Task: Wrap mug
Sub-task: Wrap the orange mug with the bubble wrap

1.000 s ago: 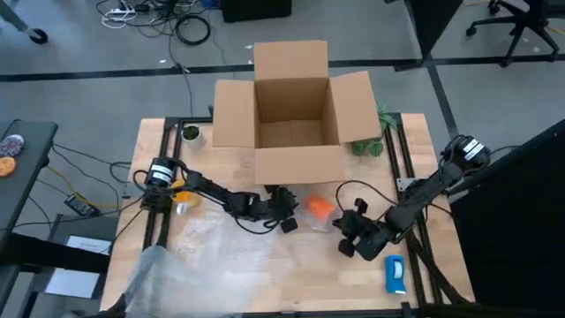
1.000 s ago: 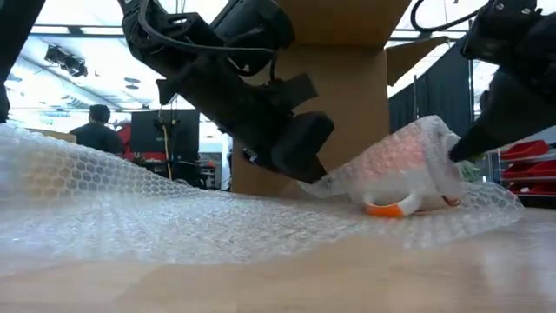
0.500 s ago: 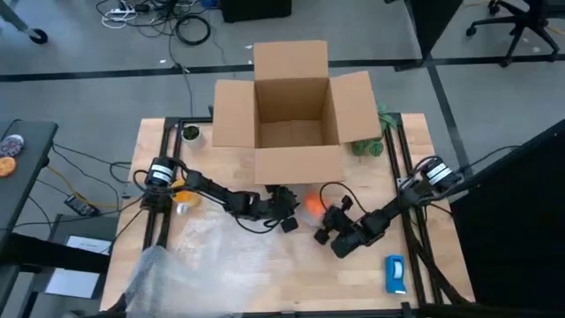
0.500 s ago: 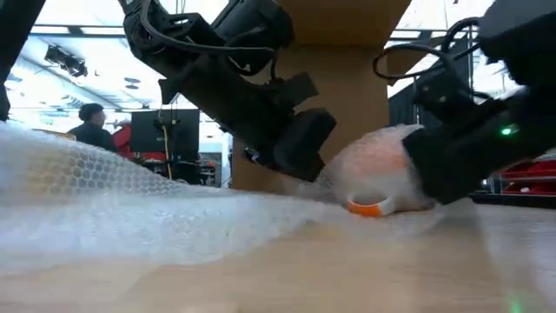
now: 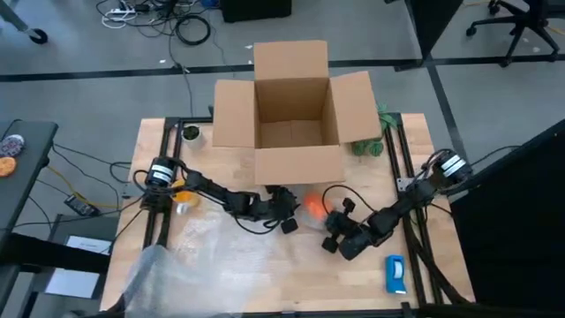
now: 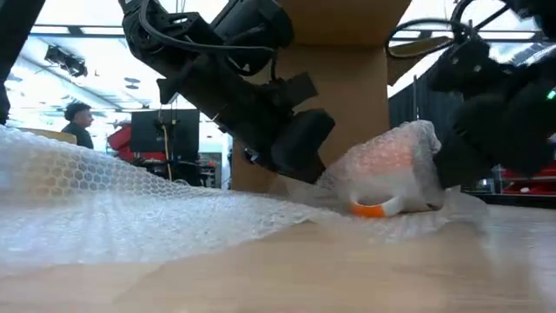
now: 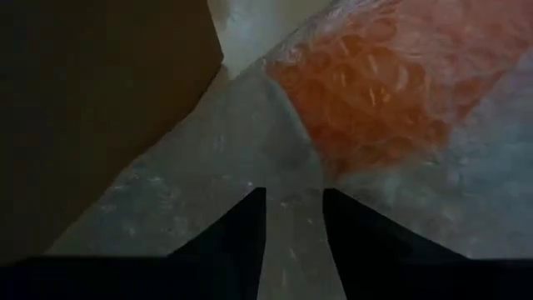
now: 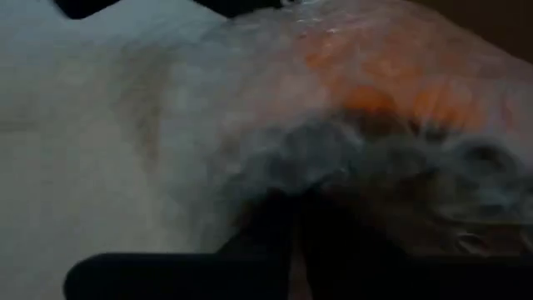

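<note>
The orange mug (image 5: 313,207) lies on the table in front of the cardboard box, under a layer of bubble wrap (image 6: 391,161) that domes over it. The rest of the wrap sheet (image 5: 212,252) spreads toward the near left. My left gripper (image 5: 288,217) is on the mug's left, low at the table, open over the wrap. On the mug's near right, my right gripper (image 5: 334,231) is shut on the wrap. The mug's handle (image 6: 375,208) shows orange under the wrap's edge. My left gripper holds its two fingers apart over the bubble wrap (image 7: 293,225) beside the mug's left side, coming in low from the table's left. The wrap there lies flat on the table. My right gripper holds the wrap's part over the mug (image 8: 333,158), coming from the near right; the wrap itself blurs the place of contact. The wrap stands up over the mug.
The open cardboard box (image 5: 294,106) stands just behind the mug. A blue-and-white object (image 5: 395,274) lies near the right front corner, a green thing (image 5: 371,143) at the box's right. A yellow roll (image 5: 184,200) lies under the left arm. A person (image 6: 78,122) stands in the room behind.
My right gripper went toward the mug and the table's left, laying the wrap down close over the mug, then drew back a little toward the right. The wrap over the mug now stands higher again. The left gripper kept still.
</note>
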You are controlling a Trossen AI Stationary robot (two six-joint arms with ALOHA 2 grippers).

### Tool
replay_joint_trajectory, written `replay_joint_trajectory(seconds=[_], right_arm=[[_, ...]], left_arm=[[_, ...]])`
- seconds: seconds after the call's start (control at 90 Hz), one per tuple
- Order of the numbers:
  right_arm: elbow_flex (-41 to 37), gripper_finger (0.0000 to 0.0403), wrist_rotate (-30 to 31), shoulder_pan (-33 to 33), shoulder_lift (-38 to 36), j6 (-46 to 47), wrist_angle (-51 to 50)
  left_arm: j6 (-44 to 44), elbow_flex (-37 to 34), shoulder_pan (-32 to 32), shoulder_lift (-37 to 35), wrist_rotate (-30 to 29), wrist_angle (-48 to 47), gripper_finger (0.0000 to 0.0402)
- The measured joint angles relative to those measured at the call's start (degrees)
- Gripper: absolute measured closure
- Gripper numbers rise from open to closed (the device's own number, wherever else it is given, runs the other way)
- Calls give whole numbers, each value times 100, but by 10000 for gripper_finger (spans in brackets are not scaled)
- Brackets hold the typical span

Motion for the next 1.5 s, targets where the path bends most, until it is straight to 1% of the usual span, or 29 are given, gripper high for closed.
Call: replay_joint_trajectory(seconds=[0.1,0.244,0.311,0.411,0.533,0.622,0.722,0.789,0.844,0.933,1.078,1.211,1.356,1.5], right_arm=[[0,403,-56,178,-337,61,-394],[0,403,-105,377,-822,755,-1635],[0,403,98,476,-937,1029,-1944],[0,403,498,485,-914,1088,-2041],[0,403,731,203,-599,967,-1631],[0,403,883,-58,-225,602,-882],[0,403,1282,-365,230,202,73],[-5,403,1407,-540,455,-48,588],[-7,403,1384,-637,554,-264,859],[-9,403,1181,-678,524,-388,821],[-8,403,794,-391,56,-401,291],[2,403,758,-108,-472,-420,-431],[0,402,734,59,-842,9,-1315],[0,394,596,254,-1138,228,-1534]], left_arm=[[0,0,0,0,-2,-11,294],[0,0,0,0,-7,-13,294],[4,0,0,0,-7,-11,294],[7,0,0,0,-19,-11,294],[10,0,0,0,-24,-12,294],[15,-2,0,0,-32,-23,294],[20,-15,7,0,-90,-65,294],[20,-22,9,0,-94,-86,294],[22,-22,7,0,-131,-90,294],[22,-22,4,0,-131,-98,294],[20,-15,11,0,-229,-125,294],[20,2,15,-4,-232,-81,294],[20,2,11,-4,-229,-110,294],[20,2,11,-4,-232,-128,294]])
